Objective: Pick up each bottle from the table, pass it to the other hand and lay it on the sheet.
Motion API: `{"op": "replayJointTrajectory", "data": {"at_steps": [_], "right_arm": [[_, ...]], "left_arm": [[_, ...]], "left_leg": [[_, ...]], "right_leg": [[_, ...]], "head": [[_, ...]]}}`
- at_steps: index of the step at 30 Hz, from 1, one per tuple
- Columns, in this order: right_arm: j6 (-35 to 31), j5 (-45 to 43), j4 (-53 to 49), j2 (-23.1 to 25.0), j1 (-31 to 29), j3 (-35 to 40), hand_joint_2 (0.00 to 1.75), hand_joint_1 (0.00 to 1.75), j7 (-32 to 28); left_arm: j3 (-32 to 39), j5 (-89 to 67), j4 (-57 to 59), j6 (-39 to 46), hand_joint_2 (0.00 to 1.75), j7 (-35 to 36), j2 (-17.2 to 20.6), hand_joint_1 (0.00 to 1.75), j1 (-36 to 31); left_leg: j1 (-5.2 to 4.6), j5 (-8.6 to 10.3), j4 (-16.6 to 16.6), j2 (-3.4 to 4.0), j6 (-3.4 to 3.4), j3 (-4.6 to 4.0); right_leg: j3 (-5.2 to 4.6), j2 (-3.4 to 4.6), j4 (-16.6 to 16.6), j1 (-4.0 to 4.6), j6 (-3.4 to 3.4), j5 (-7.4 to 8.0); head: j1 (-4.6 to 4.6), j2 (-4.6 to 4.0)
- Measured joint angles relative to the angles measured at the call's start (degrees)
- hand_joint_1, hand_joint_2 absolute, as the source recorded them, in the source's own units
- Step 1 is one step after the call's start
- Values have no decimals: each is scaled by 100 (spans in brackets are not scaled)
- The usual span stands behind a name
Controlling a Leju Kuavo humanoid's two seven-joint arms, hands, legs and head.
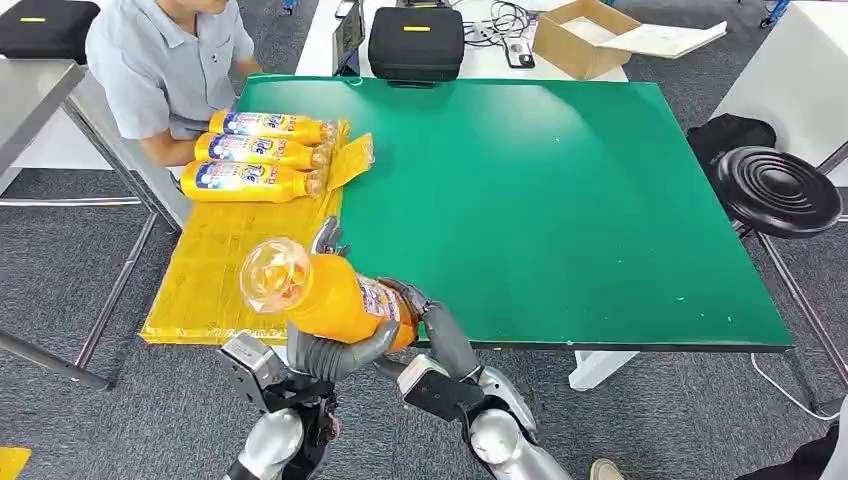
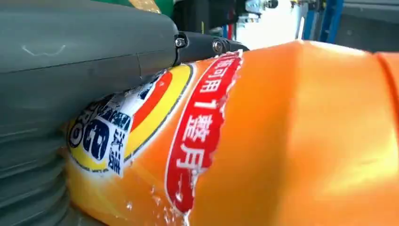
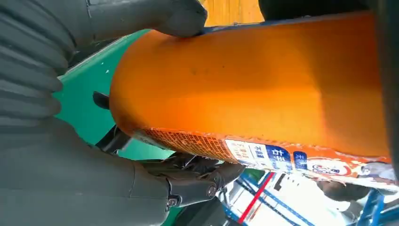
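Low in the head view, left of centre, an orange bottle point(image 1: 335, 295) is held off the surface, its clear round cap turned toward the camera and its labelled body pointing away to the right. Both hands grasp it at once: the left hand point(image 1: 335, 350) cups it from underneath with grey fingers wrapped round its side, and the right hand point(image 1: 425, 320) closes on the labelled part from the right. In the left wrist view the bottle's label point(image 2: 141, 127), red and yellow with blue print, lies right against the grey thumb point(image 2: 84, 52). In the right wrist view the thumb presses on one side of the orange body and dark fingers point(image 3: 197, 174) curl under the other.

Beyond, a yellow sheet point(image 1: 220, 270) covers the left strip of the green surface point(image 1: 560, 200). Three more bottles point(image 1: 255, 152) lie side by side at the upper left of the sheet. A person in a grey shirt point(image 1: 165, 60) sits just beyond them.
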Motion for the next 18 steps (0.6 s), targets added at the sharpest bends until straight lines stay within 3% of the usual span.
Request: {"op": "replayJointTrajectory", "data": {"at_steps": [1, 2, 9, 18], "right_arm": [[-26, 4, 0, 0, -6, 20, 175, 175, 20], [-50, 4, 4, 0, -14, 37, 175, 175, 44], [-114, -20, 61, -87, -24, 26, 175, 175, 70], [-105, -2, 90, -111, -32, 22, 175, 175, 64]], "left_arm": [[-7, -2, 0, 16, 175, -16, 0, 150, -1], [-26, 84, 0, -61, 175, -11, 2, 175, -2], [-2, 1423, 31, -1406, 175, 645, 149, 175, -43], [107, 1836, 197, -1853, 175, 892, 210, 175, -158]], "left_leg": [[0, 0, 0, 0, 0, 0], [0, 0, 0, 0, 0, 0], [-1, 0, 0, 1, 0, 0], [0, 0, 0, 0, 0, 0]], "right_leg": [[0, 0, 0, 0, 0, 0], [0, 0, 0, 0, 0, 0], [1, 0, -1, -1, 0, 0], [0, 0, 0, 0, 0, 0]], "head": [[0, 0], [0, 0], [0, 0], [2, 0]]}}
